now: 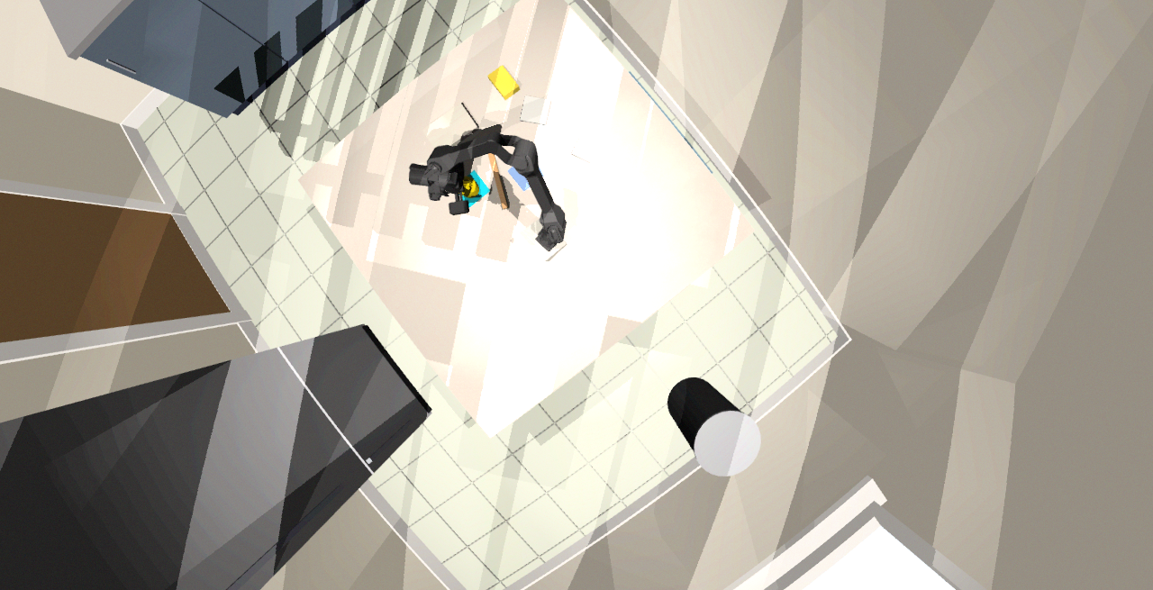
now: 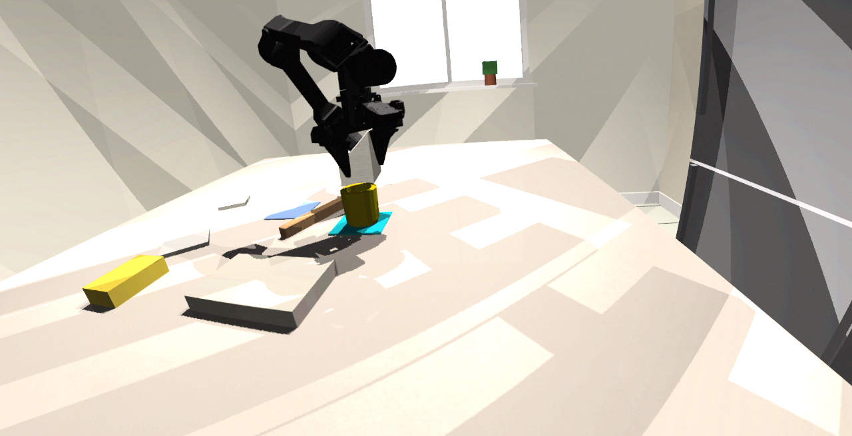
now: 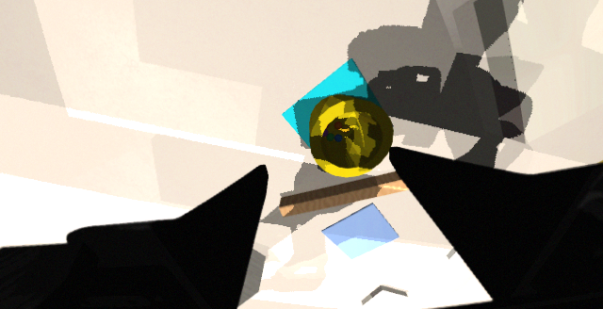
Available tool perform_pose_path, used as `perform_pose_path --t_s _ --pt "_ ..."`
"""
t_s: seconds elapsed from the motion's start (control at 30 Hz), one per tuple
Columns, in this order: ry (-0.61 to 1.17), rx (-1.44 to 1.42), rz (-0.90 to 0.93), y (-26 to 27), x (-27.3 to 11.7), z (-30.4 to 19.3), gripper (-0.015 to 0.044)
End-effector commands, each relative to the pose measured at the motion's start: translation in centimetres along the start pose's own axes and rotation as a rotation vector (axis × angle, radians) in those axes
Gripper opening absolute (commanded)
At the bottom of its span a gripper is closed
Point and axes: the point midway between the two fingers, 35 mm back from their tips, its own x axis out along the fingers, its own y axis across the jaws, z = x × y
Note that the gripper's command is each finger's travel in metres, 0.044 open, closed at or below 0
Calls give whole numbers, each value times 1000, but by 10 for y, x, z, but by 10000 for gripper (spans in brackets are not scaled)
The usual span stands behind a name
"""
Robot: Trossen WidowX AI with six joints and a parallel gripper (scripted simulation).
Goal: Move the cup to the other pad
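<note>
The yellow cup [image 1: 468, 187] [image 2: 360, 207] [image 3: 372, 139] stands upright on the cyan pad [image 1: 481, 180] [image 2: 345, 229] [image 3: 339, 80]. Several small dark marbles [image 3: 338, 138] lie inside it in the wrist view. My gripper [image 2: 364, 169] [image 3: 327, 161] is open and empty, its fingertips wide apart just above the cup's rim. In the wrist view the right fingertip shows by the rim and the left one stands off to the side; contact cannot be told. The blue pad [image 1: 521, 177] [image 2: 293, 211] [image 3: 360, 229] lies bare across the wooden bar from the cup.
The wooden bar [image 1: 501, 187] [image 2: 309, 219] [image 3: 339, 196] lies between the two pads. A thick grey slab [image 2: 261, 290] lies nearer the exterior camera. A yellow block [image 1: 503, 81] [image 2: 124, 281] and a flat white tile [image 1: 534, 110] [image 2: 187, 243] lie farther off.
</note>
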Motion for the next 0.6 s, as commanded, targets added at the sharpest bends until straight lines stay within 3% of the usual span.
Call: perform_pose_path --t_s 0.0,0.33,0.57 --pt "-6 4 1 0 -16 1 440" --pt "-7 6 3 0 -51 2 440" --pt "-11 3 -2 -1 -49 3 440"
